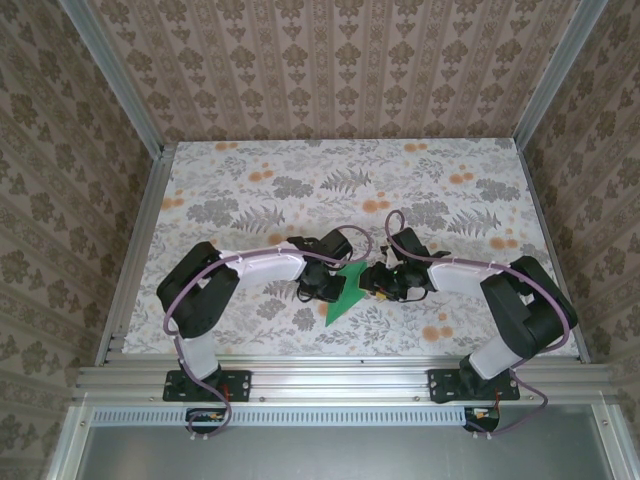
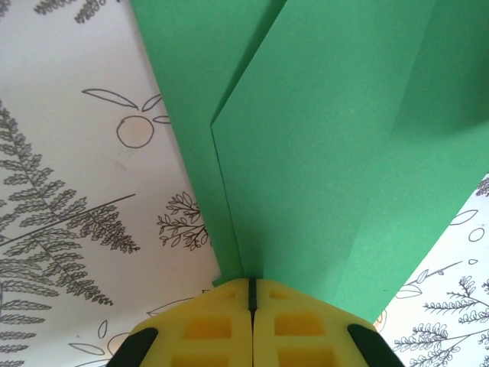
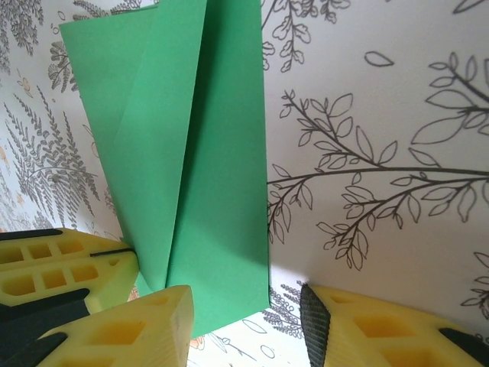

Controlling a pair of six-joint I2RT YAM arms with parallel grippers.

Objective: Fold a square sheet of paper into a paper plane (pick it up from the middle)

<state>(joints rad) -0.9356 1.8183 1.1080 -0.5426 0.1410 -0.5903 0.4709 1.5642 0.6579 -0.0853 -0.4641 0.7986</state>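
Low in the centre of the top view, the folded square sheet of paper (image 1: 344, 296) lies on the floral table (image 1: 300, 170), its crease clamped in the left gripper (image 2: 250, 284), seemingly to anchor it while the right gripper (image 3: 244, 304), fingers apart, straddles its edge.

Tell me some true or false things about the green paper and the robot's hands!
1. The sheet of paper is bright green. True.
2. The sheet lies flat and unfolded. False: it is folded into layers with creases, and it narrows to a point.
3. The left hand is shut and pinches the sheet's edge. True.
4. The right hand is squeezed shut too. False: its fingers stand apart, with the sheet's end between them.
5. The table has a flower pattern. True.
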